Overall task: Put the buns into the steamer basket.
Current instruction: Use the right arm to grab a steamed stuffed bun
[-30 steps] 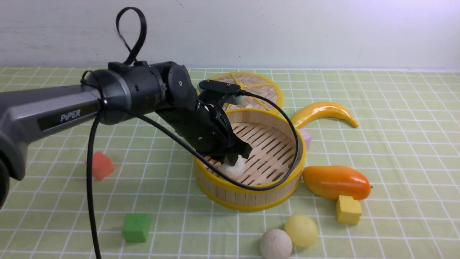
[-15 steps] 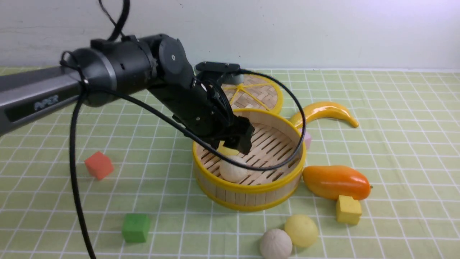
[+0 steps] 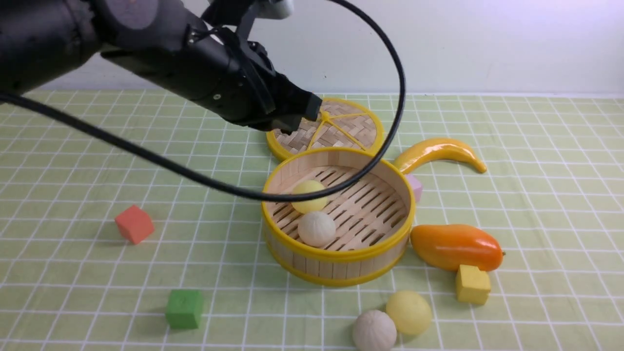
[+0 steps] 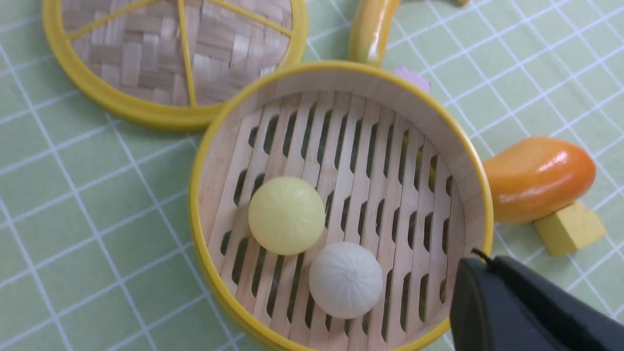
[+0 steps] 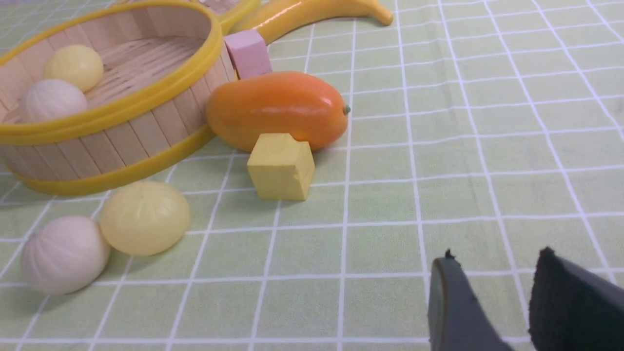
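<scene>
The left gripper [image 3: 298, 117] hangs in the air, touching nothing, and in the front view its black tip overlaps the left edge of the lid [image 3: 341, 129]. Only one dark finger [image 4: 516, 302] shows in its wrist view, but the jaws are shut. A black cable [image 3: 195, 173] loops from the arm across the basket's back part.

Below it stands the steamer basket [image 3: 336, 265], round and deep, with a wall of upright wood strips, yellow rims and a slatted floor. Two buns lie inside on the left of the floor, touching: a smooth yellow bun [image 3: 309, 196] and, nearer the camera, a pleated white bun [image 3: 317, 228].

The right gripper [image 5: 512, 312] sits low over the surface [image 3: 536, 195], a green checked cloth, its jaws slightly parted and empty.

In front of the basket a second yellow bun [image 3: 408, 312] and a second pleated bun [image 3: 374, 331] rest on the surface, touching. A glossy orange mango [image 3: 456, 246] lies against the basket's right side with a yellow foam cube [image 3: 472, 284] touching it. A pink cube [image 3: 414, 187] and a curved yellow banana [image 3: 438, 151] lie behind; a red cube [image 3: 134, 223] and a green cube [image 3: 184, 308] sit well apart to the left.
</scene>
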Motion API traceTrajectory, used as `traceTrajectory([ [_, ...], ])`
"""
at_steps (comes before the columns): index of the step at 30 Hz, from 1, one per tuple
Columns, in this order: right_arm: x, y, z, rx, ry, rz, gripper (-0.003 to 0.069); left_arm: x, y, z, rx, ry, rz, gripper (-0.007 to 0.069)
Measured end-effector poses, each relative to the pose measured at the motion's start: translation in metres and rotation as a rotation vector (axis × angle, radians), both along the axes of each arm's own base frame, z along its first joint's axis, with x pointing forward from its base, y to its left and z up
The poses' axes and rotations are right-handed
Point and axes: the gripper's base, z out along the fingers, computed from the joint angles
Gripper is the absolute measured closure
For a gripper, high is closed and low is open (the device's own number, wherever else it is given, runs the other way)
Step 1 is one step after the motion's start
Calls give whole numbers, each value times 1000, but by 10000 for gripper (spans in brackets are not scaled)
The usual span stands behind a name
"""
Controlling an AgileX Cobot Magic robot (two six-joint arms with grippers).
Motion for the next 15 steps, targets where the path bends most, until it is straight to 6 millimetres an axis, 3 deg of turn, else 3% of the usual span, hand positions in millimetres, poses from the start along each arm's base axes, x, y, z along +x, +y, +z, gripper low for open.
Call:
traceTrajectory([
  [4,0,0,0,0,0,0,420,-33,20,11,-59,-112,38,638],
  [5,0,0,0,0,0,0,420,-34,20,8,-57,-103,38,638],
  [8,1,0,2,27,-25,-3,420,-78,43,8,-116,-155,63,638],
  [10,2,2,5,139,-67,-12,420,-107,58,6,-141,-192,73,638],
  [11,2,3,5,149,-66,-12,420,-110,60,9,-148,-207,73,638],
  [15,5,3,25,543,-227,-61,420,-172,92,-9,-225,-288,96,638],
])
